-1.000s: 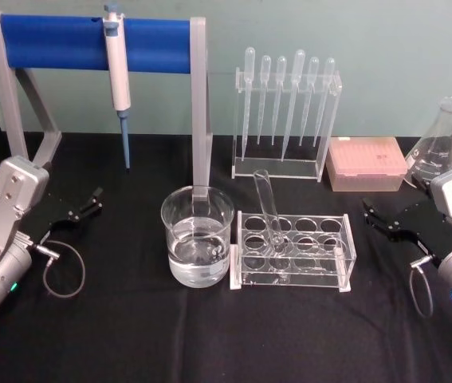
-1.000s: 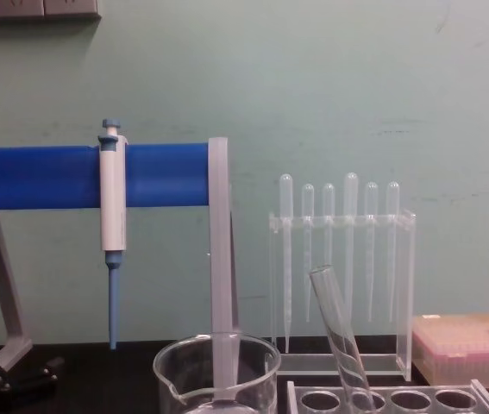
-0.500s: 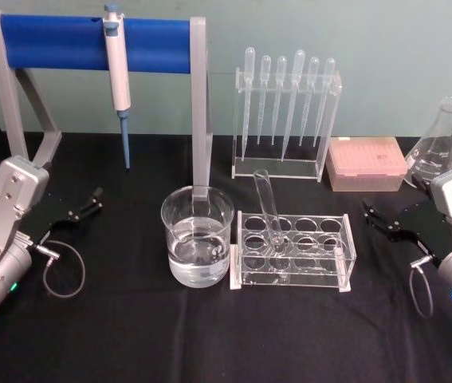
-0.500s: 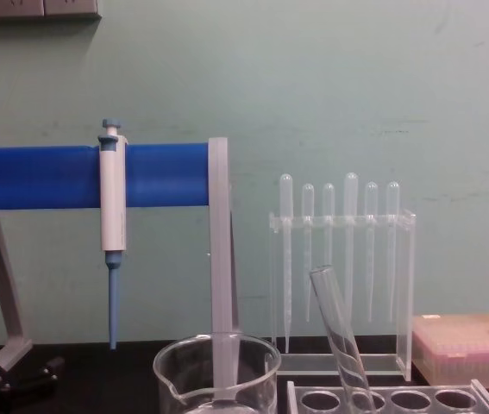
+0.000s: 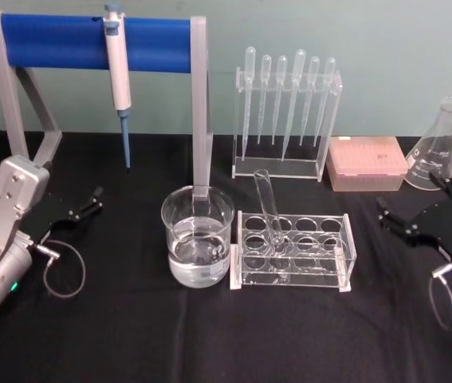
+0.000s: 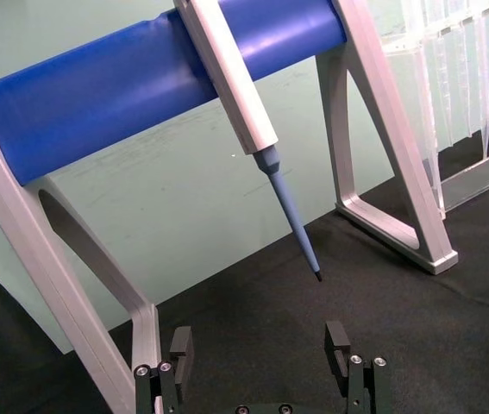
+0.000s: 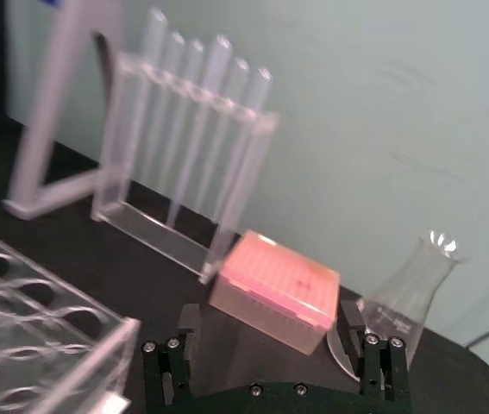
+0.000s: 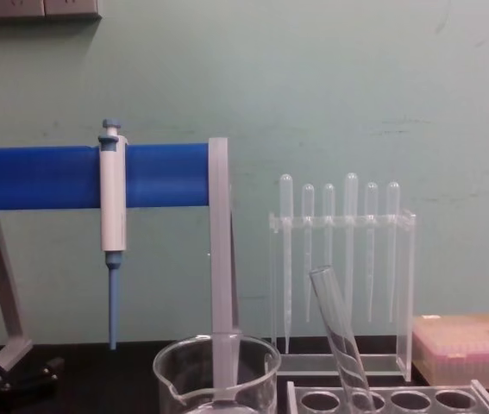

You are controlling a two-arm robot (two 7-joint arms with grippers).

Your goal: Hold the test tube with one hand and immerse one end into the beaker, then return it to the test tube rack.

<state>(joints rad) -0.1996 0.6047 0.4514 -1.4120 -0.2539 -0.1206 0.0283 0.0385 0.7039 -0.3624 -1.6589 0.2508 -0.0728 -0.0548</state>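
While the left claw (image 5: pixel 86 205) sat open, the nearer right claw (image 5: pixel 391 217) gaped empty; the near-upright test tube (image 5: pixel 269 206) stood left of it.

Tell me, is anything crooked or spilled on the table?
The test tube leans in the clear rack instead of standing straight like the pipettes behind it. Water sits inside the beaker; no spill shows. The left gripper waits open at the side, while the open right gripper is moving.
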